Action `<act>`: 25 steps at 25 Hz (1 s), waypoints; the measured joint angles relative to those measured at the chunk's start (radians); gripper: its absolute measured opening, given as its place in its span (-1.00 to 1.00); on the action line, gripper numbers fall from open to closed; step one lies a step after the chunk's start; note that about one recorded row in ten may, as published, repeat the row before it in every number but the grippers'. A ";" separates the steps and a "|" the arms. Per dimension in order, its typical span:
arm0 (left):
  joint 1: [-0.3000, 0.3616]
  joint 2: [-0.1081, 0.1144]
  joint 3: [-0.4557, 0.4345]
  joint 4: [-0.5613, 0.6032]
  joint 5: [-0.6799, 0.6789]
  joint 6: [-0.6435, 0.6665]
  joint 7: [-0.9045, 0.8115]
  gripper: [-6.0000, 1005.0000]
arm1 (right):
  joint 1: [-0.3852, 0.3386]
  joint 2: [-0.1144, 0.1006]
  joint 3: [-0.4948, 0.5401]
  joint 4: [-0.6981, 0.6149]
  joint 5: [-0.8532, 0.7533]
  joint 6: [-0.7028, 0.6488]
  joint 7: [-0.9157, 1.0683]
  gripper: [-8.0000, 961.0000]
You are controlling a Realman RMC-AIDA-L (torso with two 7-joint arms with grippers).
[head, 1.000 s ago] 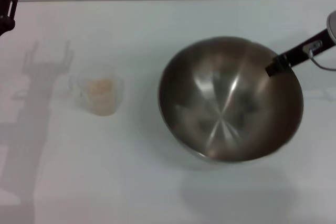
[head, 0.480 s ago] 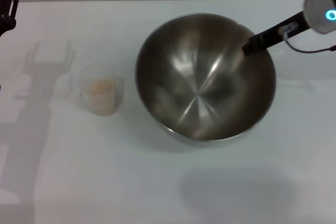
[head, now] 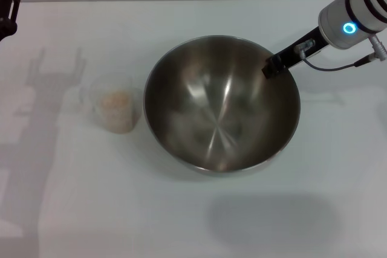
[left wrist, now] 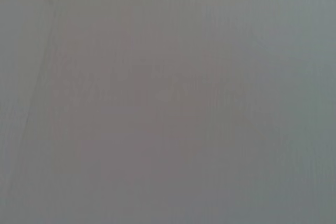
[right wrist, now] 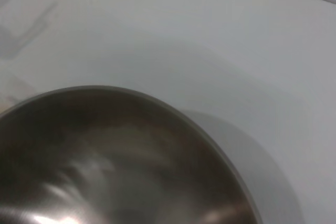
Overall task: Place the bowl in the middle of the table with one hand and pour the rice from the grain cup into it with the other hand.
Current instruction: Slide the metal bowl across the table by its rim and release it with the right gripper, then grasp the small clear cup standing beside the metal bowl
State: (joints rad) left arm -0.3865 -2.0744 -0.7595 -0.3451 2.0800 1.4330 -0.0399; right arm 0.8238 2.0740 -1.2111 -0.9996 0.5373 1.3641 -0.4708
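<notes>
Now, from the head view, the steel bowl (head: 222,104) has slid leftward toward the middle of the white table (head: 242,222), so placing looks nearly done. The right gripper (head: 275,64) is clamped on its far right rim. The clear grain cup (head: 115,108), rice (head: 116,102) inside, waits beside the bowl. The left gripper (head: 7,4) idles at the far-left edge; it is open. Left wrist: blank grey. Right wrist: the bowl's (right wrist: 115,156) smooth, shiny curve.
</notes>
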 joint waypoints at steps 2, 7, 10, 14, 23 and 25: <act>0.000 -0.001 0.000 0.000 0.000 0.001 0.000 0.47 | 0.003 0.000 0.000 0.001 -0.010 0.000 0.002 -0.96; 0.000 -0.001 0.001 -0.001 0.000 0.003 0.000 0.47 | 0.005 0.000 -0.015 -0.010 -0.015 -0.008 -0.006 -0.96; 0.000 -0.001 0.001 -0.001 0.000 0.003 0.000 0.47 | -0.001 0.001 -0.030 -0.040 -0.018 -0.016 -0.008 -0.96; 0.003 -0.001 0.000 -0.002 0.000 0.008 0.000 0.47 | -0.028 0.001 -0.057 -0.175 -0.031 -0.040 -0.008 -0.62; 0.016 -0.001 0.000 -0.002 0.000 0.011 0.000 0.47 | -0.294 0.007 -0.365 -0.450 -0.033 -0.804 -0.093 0.09; 0.018 -0.002 0.001 0.000 0.000 0.011 0.000 0.47 | -0.400 0.010 -0.502 -0.419 -0.033 -1.200 -0.121 0.08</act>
State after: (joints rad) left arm -0.3683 -2.0765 -0.7582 -0.3453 2.0802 1.4441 -0.0399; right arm 0.4234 2.0841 -1.7134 -1.4187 0.5043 0.1643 -0.5921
